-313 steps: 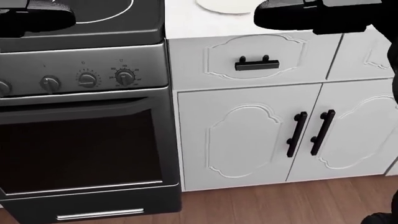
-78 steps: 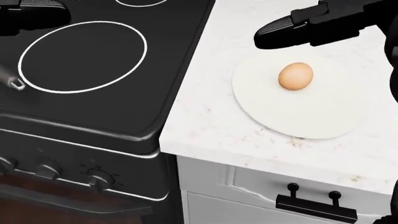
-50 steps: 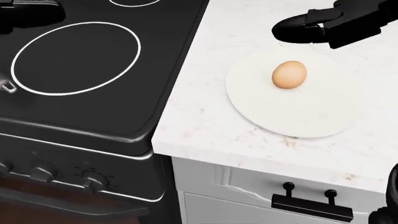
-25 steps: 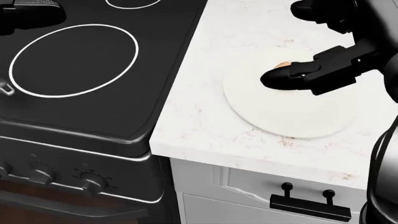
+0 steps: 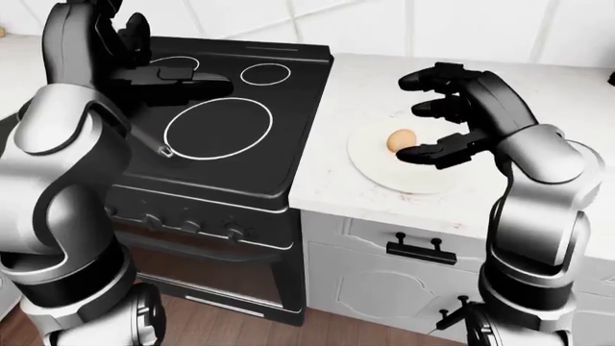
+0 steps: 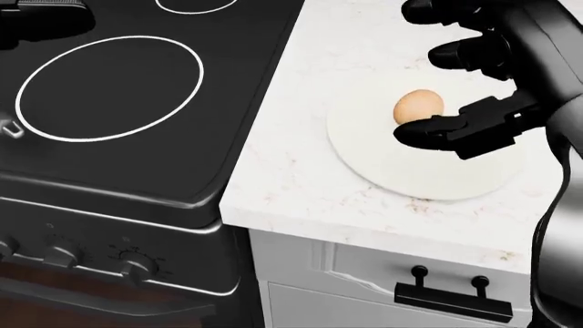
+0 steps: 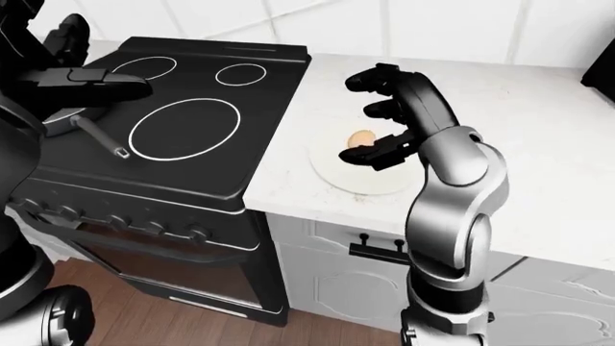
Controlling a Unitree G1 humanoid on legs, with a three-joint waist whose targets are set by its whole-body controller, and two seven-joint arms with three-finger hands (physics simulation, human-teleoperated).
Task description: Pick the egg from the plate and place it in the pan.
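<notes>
A brown egg (image 6: 418,107) lies on a white plate (image 6: 410,171) on the marble counter, right of the stove. My right hand (image 6: 424,82) is open around the egg: two fingers (image 6: 473,49) curl above it and the thumb (image 6: 446,130) sits just below it, with small gaps. The pan (image 7: 58,121) is at the stove's left, mostly hidden behind my left hand (image 7: 101,83); its handle (image 7: 99,137) sticks out toward the large burner. The left hand hovers over the stove with fingers stretched out and nothing in them.
The black stove (image 6: 182,171) has a large ringed burner (image 6: 109,89) and knobs (image 6: 137,263) below its edge. The counter edge (image 6: 364,232) runs under the plate, above a white drawer with a black handle (image 6: 451,301). A tiled wall (image 5: 461,29) rises behind.
The view rose from the cabinet fronts to the counter top. My right hand came down over the plate, hid the egg half a second ago, and now brackets it with the egg showing again.
</notes>
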